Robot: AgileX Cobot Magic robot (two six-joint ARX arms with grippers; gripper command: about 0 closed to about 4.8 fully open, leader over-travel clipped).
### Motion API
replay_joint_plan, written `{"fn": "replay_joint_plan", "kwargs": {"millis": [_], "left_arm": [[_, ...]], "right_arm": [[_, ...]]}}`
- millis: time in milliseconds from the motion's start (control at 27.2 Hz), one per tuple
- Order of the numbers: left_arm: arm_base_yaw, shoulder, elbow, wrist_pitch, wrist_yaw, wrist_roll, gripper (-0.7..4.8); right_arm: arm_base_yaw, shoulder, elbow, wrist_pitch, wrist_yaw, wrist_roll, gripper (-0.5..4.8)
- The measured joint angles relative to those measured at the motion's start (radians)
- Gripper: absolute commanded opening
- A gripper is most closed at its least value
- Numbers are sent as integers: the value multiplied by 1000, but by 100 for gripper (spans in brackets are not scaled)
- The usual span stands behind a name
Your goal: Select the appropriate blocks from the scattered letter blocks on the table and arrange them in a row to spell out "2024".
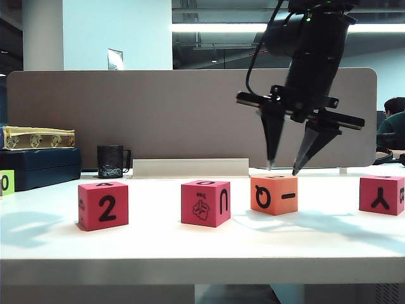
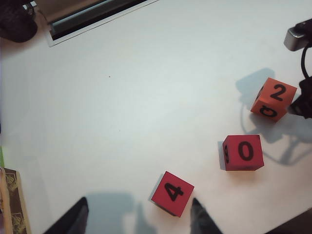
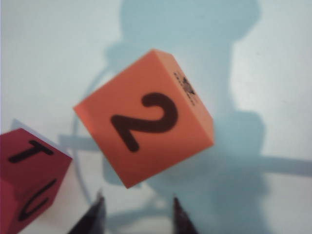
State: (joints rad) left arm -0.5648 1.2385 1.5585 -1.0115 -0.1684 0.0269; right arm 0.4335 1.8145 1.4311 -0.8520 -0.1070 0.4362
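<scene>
Four blocks stand in a loose row on the white table (image 1: 190, 247). From the left: a pink-red block (image 1: 103, 206) with 2 in front and 4 on top (image 2: 172, 193), a pink-red block (image 1: 205, 202) with a tree drawing and U and a 0 on top (image 2: 243, 152), an orange block (image 1: 273, 194) with Q in front and 2 on top (image 3: 146, 126), and a pink-red Y block (image 1: 381, 194). My right gripper (image 1: 283, 171) hangs just behind and above the orange block, fingers apart and empty (image 3: 137, 197). My left gripper (image 2: 139, 201) is open above the table, the 4 block just ahead of its fingertips.
A lime-green block marked 0 (image 1: 6, 182) sits at the far left edge. Behind it a dark case (image 1: 38, 168) carries a yellow patterned box (image 1: 38, 137). A black mug (image 1: 111, 161) and a white strip (image 1: 190, 167) stand along the grey-brown divider (image 1: 158, 107).
</scene>
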Motion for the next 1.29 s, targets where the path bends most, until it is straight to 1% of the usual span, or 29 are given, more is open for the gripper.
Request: {"fn": "replay_joint_plan", "kwargs": {"millis": [37, 110, 184, 294, 404, 698, 918, 1029, 1286], "left_arm": [[0, 0, 0, 0, 0, 0, 263], [1, 0, 0, 0, 0, 0, 263], [1, 0, 0, 0, 0, 0, 263], [1, 0, 0, 0, 0, 11, 263], [1, 0, 0, 0, 0, 23, 263], [1, 0, 0, 0, 0, 26, 263], [1, 0, 0, 0, 0, 26, 263], [1, 0, 0, 0, 0, 26, 263], [1, 0, 0, 0, 0, 29, 263]], "right_arm": [[0, 0, 0, -4, 0, -10, 81], [0, 1, 0, -10, 10, -24, 79], [0, 6, 0, -20, 37, -38, 47], [0, 9, 0, -41, 87, -62, 37], [0, 14, 0, -36, 106, -69, 7], [0, 85, 0, -8, 111, -71, 6], [-1, 103, 0, 50, 111, -90, 6], [-6, 104, 0, 95, 128, -95, -1], [-57, 108, 0, 162, 134, -98, -1]]}}
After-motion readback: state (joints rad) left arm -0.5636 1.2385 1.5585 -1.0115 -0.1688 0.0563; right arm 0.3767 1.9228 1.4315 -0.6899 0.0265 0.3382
